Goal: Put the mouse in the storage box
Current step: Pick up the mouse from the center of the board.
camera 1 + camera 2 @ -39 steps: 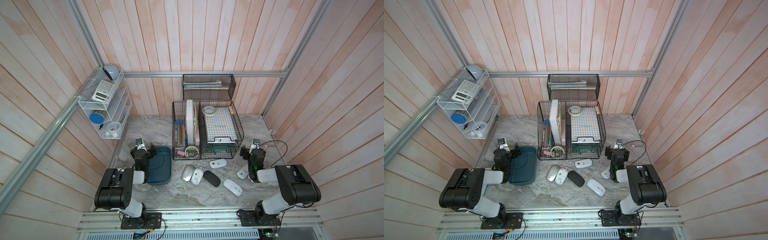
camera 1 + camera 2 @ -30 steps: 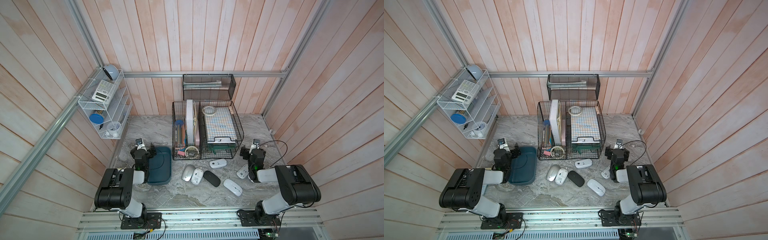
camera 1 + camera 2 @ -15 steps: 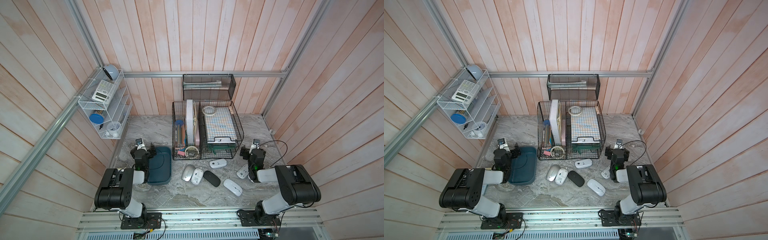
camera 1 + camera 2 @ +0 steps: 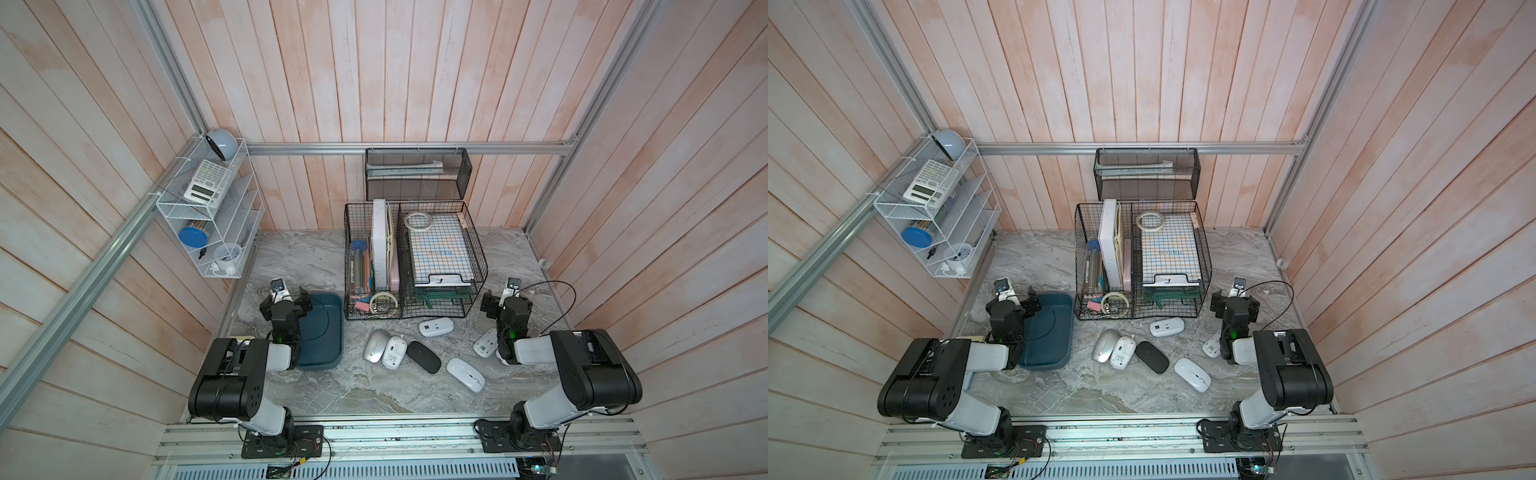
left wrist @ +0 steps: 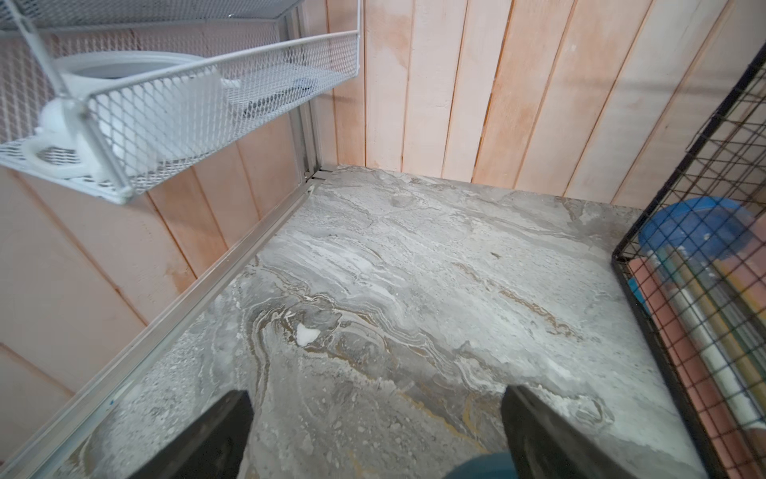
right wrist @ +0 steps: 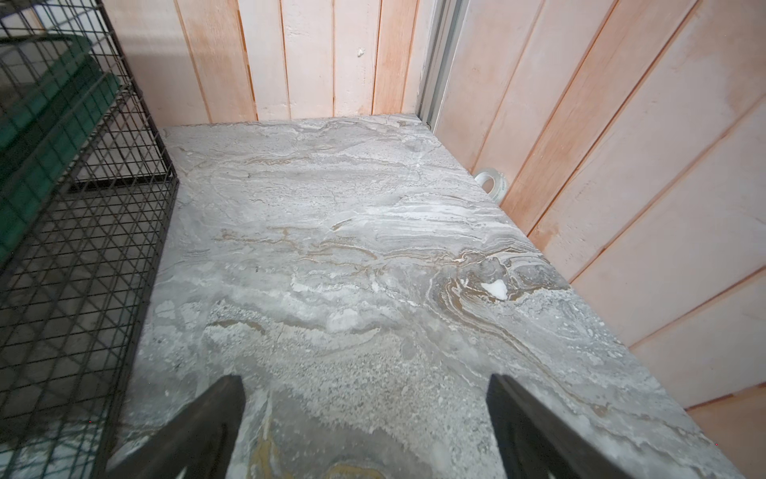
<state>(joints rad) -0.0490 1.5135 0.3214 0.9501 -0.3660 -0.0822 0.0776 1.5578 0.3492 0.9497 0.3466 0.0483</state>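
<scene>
- My left arm [image 4: 226,386] sits folded low, its black elbow block back by the base and the pale forearm reaching forward.
- My left wrist [image 4: 286,318] points toward the rear wall, tipped slightly down.
- My left jaws stand wide apart with nothing between them; both dark left fingers [image 5: 207,439] show in the wrist view.
- My right arm [image 4: 594,370] is folded the same way, forearm forward.
- My right wrist [image 4: 514,316] also points rearward.
- My right jaws gape just as wide, empty, right fingers [image 6: 199,427] spread.
</scene>
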